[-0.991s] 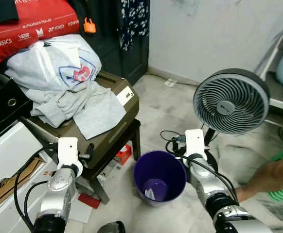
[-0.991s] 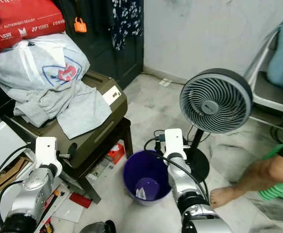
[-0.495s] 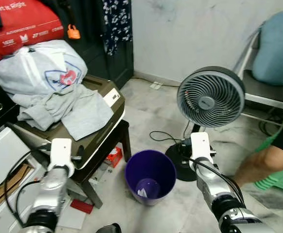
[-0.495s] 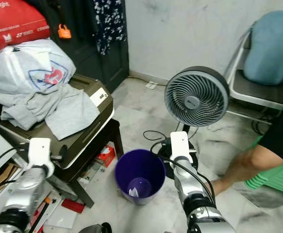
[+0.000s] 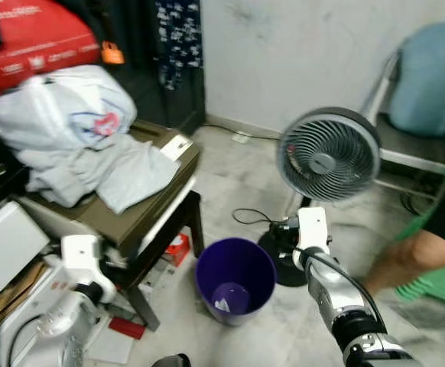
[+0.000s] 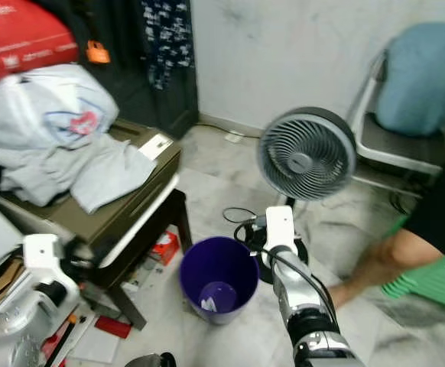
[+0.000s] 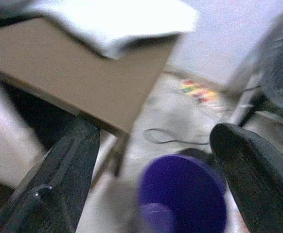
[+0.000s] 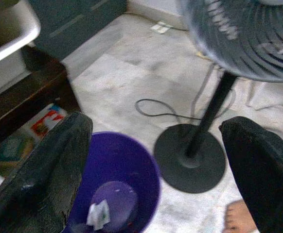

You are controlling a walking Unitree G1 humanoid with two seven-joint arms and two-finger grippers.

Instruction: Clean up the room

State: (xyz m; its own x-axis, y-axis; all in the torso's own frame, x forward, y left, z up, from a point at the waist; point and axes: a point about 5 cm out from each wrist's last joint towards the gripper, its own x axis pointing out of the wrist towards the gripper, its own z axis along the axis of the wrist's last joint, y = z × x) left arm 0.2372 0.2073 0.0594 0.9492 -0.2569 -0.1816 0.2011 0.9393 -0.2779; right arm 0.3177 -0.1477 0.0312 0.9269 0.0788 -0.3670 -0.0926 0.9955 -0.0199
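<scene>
Both arms ride low at the near edge of a cluttered bedroom floor, the left gripper (image 7: 146, 179) with its fingers spread wide and empty, the right gripper (image 8: 156, 179) likewise splayed and carrying nothing. Near left, flat litter (image 5: 128, 326) lies on the tiles under a dark wooden stool (image 5: 178, 216). Just beyond the arms, at centre, stands a purple waste bin (image 5: 235, 277), upright, with a scrap of paper (image 8: 98, 214) already at its bottom. To its right, close by, a grey pedestal fan (image 5: 328, 154) rests on a round base with its cord (image 8: 166, 112) looping over the floor, and a person's bare foot (image 8: 239, 219) sits near that base. Farther left, an olive case (image 5: 142, 200) on the stool bears a heap of grey clothing (image 5: 92, 145). The step in hand looks like finding rubbish for the bin; it would go best by steadying first, since the views are blurred, and by steering clear of cord and foot.
</scene>
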